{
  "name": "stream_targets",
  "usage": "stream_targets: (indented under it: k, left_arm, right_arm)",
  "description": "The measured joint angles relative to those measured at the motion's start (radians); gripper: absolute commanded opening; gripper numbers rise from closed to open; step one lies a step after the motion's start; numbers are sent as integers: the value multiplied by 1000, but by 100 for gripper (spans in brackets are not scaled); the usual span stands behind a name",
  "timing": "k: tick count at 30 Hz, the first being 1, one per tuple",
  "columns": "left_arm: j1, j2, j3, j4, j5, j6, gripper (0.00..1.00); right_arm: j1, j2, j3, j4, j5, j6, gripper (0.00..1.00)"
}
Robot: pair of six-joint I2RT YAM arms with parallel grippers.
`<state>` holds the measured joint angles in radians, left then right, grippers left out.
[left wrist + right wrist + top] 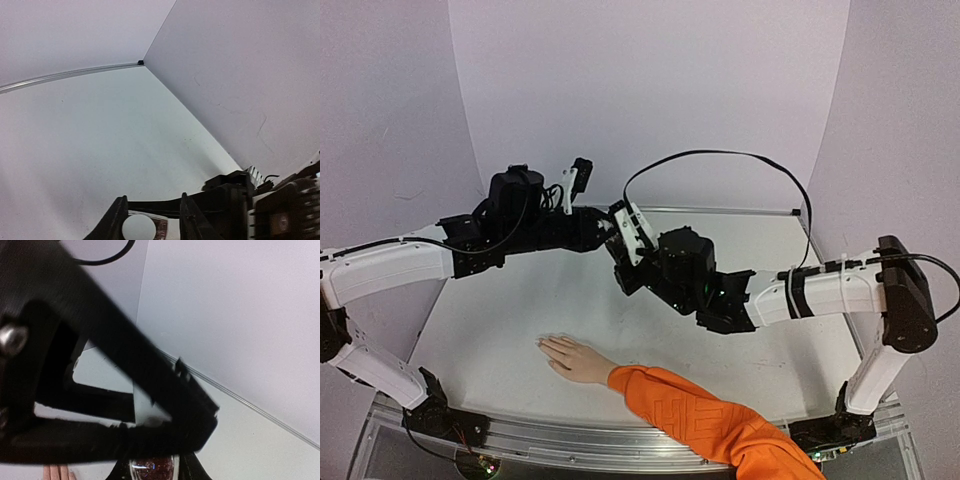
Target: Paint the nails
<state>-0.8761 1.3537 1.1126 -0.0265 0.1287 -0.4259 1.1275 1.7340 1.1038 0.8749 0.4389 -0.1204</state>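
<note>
A pale beige hand (pixel 572 358) with an orange sleeve (pixel 710 415) lies flat near the table's front edge, and its nails (pixel 544 345) are at the fingertips pointing left. Both grippers meet above mid-table, well behind the hand. My right gripper (pixel 619 264) (pixel 152 471) is shut on a small glass bottle (pixel 152 469) of red glitter polish. My left gripper (pixel 604 231) (pixel 151 220) is open around the bottle's white round cap (pixel 139 228), with a clear gap on one side. The bottle is hidden in the top view. The hand's fingertips (pixel 57 473) show in the right wrist view.
The pale table (pixel 500 320) is enclosed by white walls at the back and sides. A black cable (pixel 740 158) loops above the right arm. The left gripper's black body (pixel 150 385) fills much of the right wrist view. The right arm (pixel 270 205) shows in the left wrist view.
</note>
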Motion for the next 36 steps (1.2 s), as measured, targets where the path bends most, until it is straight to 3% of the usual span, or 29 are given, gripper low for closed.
stream_targets:
  k: [3,6,10,14,18,21,30,36]
  left_arm:
    - [-12,-5,0,-11,15,12,68]
    - [-19,-28,0,-37,63,16,79]
    - [-38,-91,-1,-60,138,39,83]
    - [-43,-151,-1,-58,203,45,83]
    - [-43,-157,-1,-42,245,40,67]
    - [-43,-148,-1,-38,275,34,51]
    - [-42,-121,-1,3,354,10,19]
    - [-37,-113,-1,12,343,34,7]
  right_arm:
    - [-41,-6,-8,0,-134,-7,0]
    - [-121,-39,-48,6,-405,19,0]
    - [-274,-101,-79,16,-816,112,0]
    - [-336,-113,-78,58,-1116,211,0]
    - [-318,-80,-58,124,-1380,335,0]
    - [-306,-50,-46,188,-1465,414,0]
    - [-311,-37,-46,299,-1501,531,0]
    - [-312,-35,-47,305,-1501,583,0]
